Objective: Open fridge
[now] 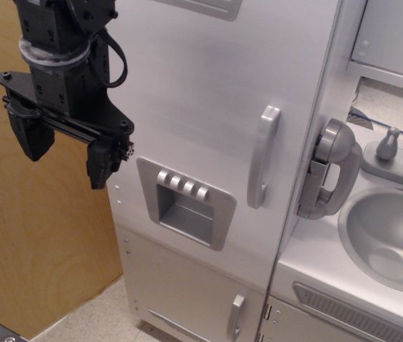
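Observation.image view: the black claw [67, 151] hangs with its two fingers spread apart and nothing between them, at the upper left, beside the hinge-side edge of the fridge [201, 92] and well apart from the door's handle [263, 157]. Behind the claw stands a brown wooden panel [23, 242].

Right of the claw, the fridge's big silver-grey door carries a recessed dispenser [185, 202] with four buttons; further right runs the long curved vertical handle, close to the door's free edge. Below it, a small lower door [187, 292] has its own short handle [237, 315]. A grey toy phone [333, 169] hangs just beside the fridge, with a sink [394, 235] and tap beyond.

The big door appears shut, so the task looks barely begun. Judged from here, the claw must cross the door face to the long handle, keep its fingers wide, straddle the bar near its middle, close firmly, then pull outward along the arc around the left-hand hinges. Risks: snagging the dispenser on the way, or catching the phone by overshooting.
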Robot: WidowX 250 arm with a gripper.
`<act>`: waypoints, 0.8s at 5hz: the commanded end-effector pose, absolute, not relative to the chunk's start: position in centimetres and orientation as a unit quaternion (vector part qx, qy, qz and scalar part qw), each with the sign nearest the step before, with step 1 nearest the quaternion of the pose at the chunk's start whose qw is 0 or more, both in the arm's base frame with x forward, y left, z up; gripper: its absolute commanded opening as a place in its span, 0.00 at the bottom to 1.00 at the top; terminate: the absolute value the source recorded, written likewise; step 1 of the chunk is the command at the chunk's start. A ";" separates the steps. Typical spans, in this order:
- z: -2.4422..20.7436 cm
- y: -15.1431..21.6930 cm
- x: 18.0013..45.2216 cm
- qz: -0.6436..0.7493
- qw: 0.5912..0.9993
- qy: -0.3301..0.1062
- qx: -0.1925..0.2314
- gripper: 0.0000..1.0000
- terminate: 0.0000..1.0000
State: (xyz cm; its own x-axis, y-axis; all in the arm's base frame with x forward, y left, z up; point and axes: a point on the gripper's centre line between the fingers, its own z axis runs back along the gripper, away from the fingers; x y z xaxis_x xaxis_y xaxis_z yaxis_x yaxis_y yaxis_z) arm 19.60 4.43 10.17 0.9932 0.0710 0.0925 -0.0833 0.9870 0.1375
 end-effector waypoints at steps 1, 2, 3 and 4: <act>10.2 4.4 19.6 0.039 0.996 -0.044 0.071 1.00 0.00; 10.5 2.9 21.7 0.056 0.993 -0.099 0.040 1.00 0.00; 10.2 0.2 23.8 0.062 0.985 -0.150 0.060 1.00 0.00; 8.5 -3.1 24.3 0.067 0.984 -0.155 0.052 1.00 0.00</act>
State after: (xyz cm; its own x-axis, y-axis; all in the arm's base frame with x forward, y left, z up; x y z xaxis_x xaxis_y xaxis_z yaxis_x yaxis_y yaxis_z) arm 23.81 -3.22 7.59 0.9534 0.1137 0.2794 -0.1430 0.9859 0.0867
